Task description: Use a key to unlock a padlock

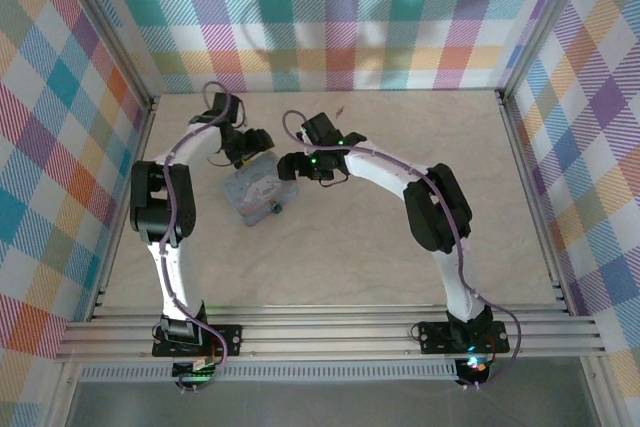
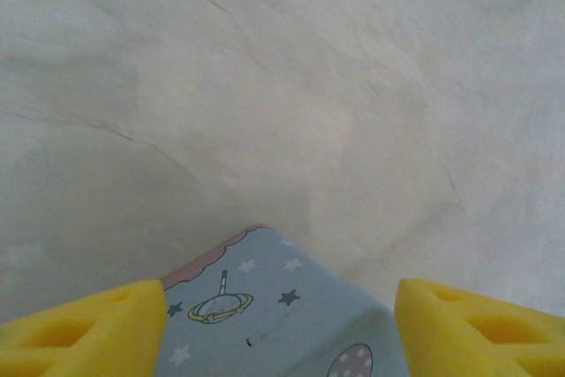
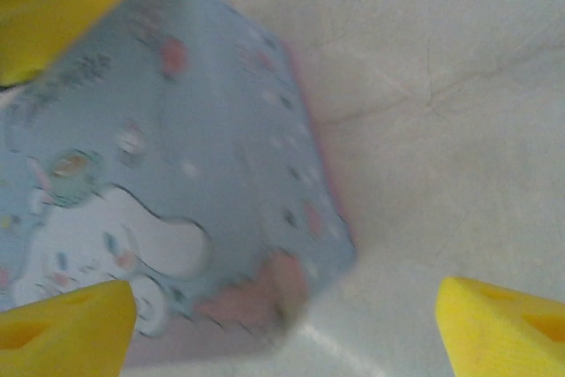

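A pale blue tin (image 1: 255, 192) with a cartoon lid lies on the table between the two arms. The tiny dark padlock (image 1: 275, 209) sits at the tin's near right edge. My left gripper (image 1: 247, 154) hangs over the tin's far corner. In the left wrist view that gripper (image 2: 279, 306) is open, its yellow fingers (image 2: 97, 324) standing on either side of the tin's corner (image 2: 265, 306). My right gripper (image 1: 288, 169) is at the tin's right side. It stands wide open (image 3: 282, 315) over a blurred corner of the tin (image 3: 177, 156). I cannot pick out the key.
The pale table (image 1: 400, 247) is fenced by metal rails and checked cloth walls. A small thin reddish item (image 1: 341, 110) lies near the back, too small to identify. One of the left gripper's yellow fingers (image 3: 62, 2) shows at the top left of the right wrist view.
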Available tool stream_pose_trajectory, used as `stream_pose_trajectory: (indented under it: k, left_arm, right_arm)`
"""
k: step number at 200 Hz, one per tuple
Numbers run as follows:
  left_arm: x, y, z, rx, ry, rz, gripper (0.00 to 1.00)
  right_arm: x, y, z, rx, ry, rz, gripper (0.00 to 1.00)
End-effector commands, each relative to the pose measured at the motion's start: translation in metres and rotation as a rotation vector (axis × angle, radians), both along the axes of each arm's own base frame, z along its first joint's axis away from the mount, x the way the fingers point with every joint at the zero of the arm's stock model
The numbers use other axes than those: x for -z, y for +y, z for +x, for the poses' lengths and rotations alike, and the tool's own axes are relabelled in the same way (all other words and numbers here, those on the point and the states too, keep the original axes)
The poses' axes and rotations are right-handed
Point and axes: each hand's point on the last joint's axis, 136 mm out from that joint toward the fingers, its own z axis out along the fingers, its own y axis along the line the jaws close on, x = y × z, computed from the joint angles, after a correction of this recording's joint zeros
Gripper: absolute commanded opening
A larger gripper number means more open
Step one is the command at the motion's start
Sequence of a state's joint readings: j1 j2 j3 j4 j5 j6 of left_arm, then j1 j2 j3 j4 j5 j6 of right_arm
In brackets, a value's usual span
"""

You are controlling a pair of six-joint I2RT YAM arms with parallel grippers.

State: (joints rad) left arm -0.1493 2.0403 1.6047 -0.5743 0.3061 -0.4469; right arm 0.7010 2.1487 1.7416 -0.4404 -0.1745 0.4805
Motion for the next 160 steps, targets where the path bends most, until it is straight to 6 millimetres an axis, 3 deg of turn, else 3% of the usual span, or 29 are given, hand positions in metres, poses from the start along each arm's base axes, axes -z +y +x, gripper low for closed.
stream_pose_trajectory:
  k: [1,34,53,75,96,119,160]
  left_arm:
    - [-0.026,-0.030,-0.017,0.084,-0.026,-0.026,0.69]
    - [-0.066,-0.024,-0.027,0.076,-0.101,0.003,0.71]
    - [-0.092,-0.006,-0.034,0.046,-0.151,0.034,0.74]
    - [-0.104,0.022,-0.047,-0.011,-0.161,0.013,0.76]
    - [-0.090,0.053,-0.070,-0.064,-0.113,-0.016,0.76]
    - [-0.062,0.070,-0.102,-0.099,-0.049,-0.092,0.75]
    - [-0.022,0.044,-0.151,-0.083,0.032,-0.322,0.70]
  right_arm:
    - [-0.021,0.001,-0.010,-0.011,-0.014,0.043,0.86]
    - [-0.021,-0.002,-0.019,-0.031,0.011,0.036,0.85]
    - [-0.019,-0.004,-0.023,-0.037,0.028,0.029,0.85]
    - [-0.017,-0.007,-0.028,-0.032,0.053,0.023,0.85]
    - [-0.017,-0.011,-0.032,-0.030,0.061,0.020,0.84]
    - [-0.015,-0.014,-0.037,-0.038,0.071,0.008,0.83]
    - [-0.015,-0.009,-0.037,-0.047,0.076,0.025,0.81]
